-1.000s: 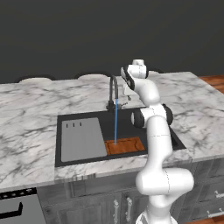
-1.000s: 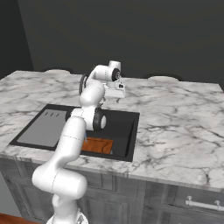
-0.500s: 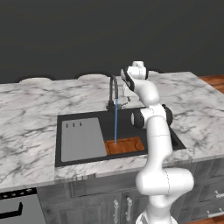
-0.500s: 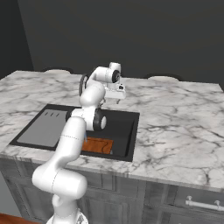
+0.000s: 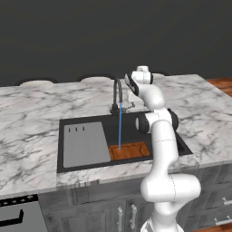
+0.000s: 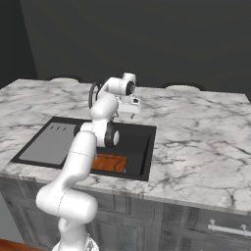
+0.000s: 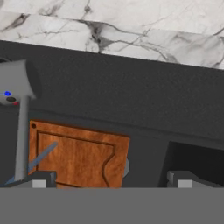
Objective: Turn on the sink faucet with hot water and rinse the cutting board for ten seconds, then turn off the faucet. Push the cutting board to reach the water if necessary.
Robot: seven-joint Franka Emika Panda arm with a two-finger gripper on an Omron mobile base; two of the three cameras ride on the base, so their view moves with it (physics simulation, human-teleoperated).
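The dark gooseneck sink faucet point(image 5: 117, 92) stands at the back edge of the black sink point(image 5: 136, 129). A thin blue stream of water point(image 5: 120, 129) falls from its spout onto the left part of the orange-brown cutting board point(image 5: 130, 151), which lies flat at the sink's front right. My gripper point(image 5: 128, 104) hangs open just right of the faucet base, above the back of the sink, holding nothing. In the hand view the open gripper point(image 7: 109, 183) looks down on the cutting board point(image 7: 78, 155), with the faucet's grey lever point(image 7: 19, 85) at the left. The right base view shows the gripper point(image 6: 128, 110) and the cutting board point(image 6: 109, 163).
A larger grey slab point(image 5: 84, 144) with three slots fills the left half of the sink. White grey-veined marble countertop point(image 5: 27, 136) surrounds the sink on all sides. Pale round chair backs point(image 5: 34, 83) show behind the far edge of the counter.
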